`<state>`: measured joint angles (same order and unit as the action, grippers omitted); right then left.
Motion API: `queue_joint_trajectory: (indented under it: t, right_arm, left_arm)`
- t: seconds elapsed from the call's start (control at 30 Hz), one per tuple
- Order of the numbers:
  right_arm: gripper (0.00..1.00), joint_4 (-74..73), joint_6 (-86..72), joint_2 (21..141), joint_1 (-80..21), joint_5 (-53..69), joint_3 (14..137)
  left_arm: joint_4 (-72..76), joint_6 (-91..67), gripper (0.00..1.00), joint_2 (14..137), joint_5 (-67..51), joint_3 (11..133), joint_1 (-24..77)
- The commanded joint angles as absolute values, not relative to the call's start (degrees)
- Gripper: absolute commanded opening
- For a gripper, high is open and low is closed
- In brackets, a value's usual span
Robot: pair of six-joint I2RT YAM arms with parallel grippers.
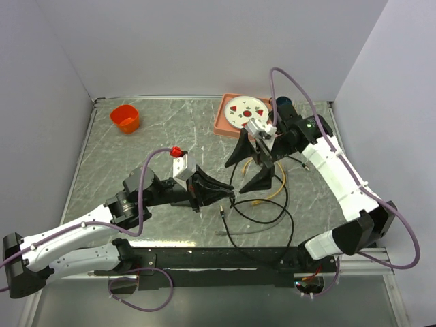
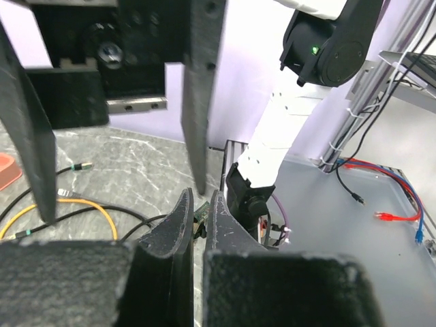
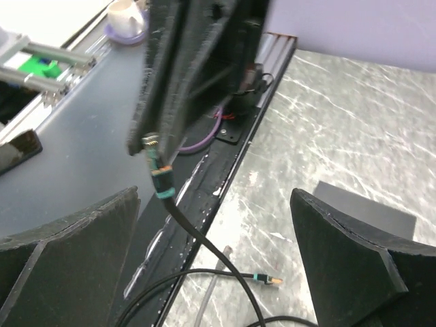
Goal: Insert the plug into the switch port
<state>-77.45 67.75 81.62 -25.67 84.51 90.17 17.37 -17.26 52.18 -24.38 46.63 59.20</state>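
The left gripper [image 1: 228, 193] has its jaws clamped on the plug [image 3: 158, 176] of a black cable [image 3: 204, 248], while the right gripper [image 1: 246, 172] hangs with jaws wide apart above the black and yellow cables.

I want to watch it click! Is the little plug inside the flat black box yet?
Out. The small plug on the black cable is pinched in the left gripper, held apart from the flat matte-black box.

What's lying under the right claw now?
Black and yellow cables on the table, partly covered by one finger of the open right claw, and a loose cable end.
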Motion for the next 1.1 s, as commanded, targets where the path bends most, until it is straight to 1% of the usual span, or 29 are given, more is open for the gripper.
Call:
queue_joint_trajectory:
  t: [0.0, 0.27, 0.33, 0.5, 0.63, 0.8, 1.07]
  right_arm:
    - [1.00, -90.09, 63.11, 83.23, -22.51, 101.60, 95.36]
    - [1.00, -90.09, 61.52, 82.70, -18.81, 101.51, 94.84]
    - [1.00, -90.09, 62.48, 83.32, -18.02, 101.51, 92.82]
    - [1.00, -90.09, 66.44, 83.41, -12.22, 101.60, 85.62]
    - [1.00, -90.00, 66.97, 86.13, -10.55, 101.60, 83.85]
    - [1.00, -90.17, 67.94, 88.24, -8.35, 101.51, 80.69]
    - [1.00, -90.26, 68.38, 79.46, -2.02, 101.60, 79.89]
  left_arm:
    - [15.39, -16.44, 0.01, 50.10, -21.45, 48.52, 59.50]
    - [10.81, -15.20, 0.01, 50.71, -14.60, 50.01, 59.50]
    - [9.94, -15.03, 0.01, 51.06, -13.45, 50.27, 59.59]
    - [9.49, -15.38, 0.01, 50.71, -9.41, 50.10, 59.59]
    - [10.11, -15.64, 0.01, 50.54, -6.68, 50.01, 59.50]
    - [7.83, -16.43, 0.01, 52.47, -3.61, 53.78, 59.59]
    - [7.03, -16.79, 0.01, 55.46, -2.99, 56.16, 59.41]
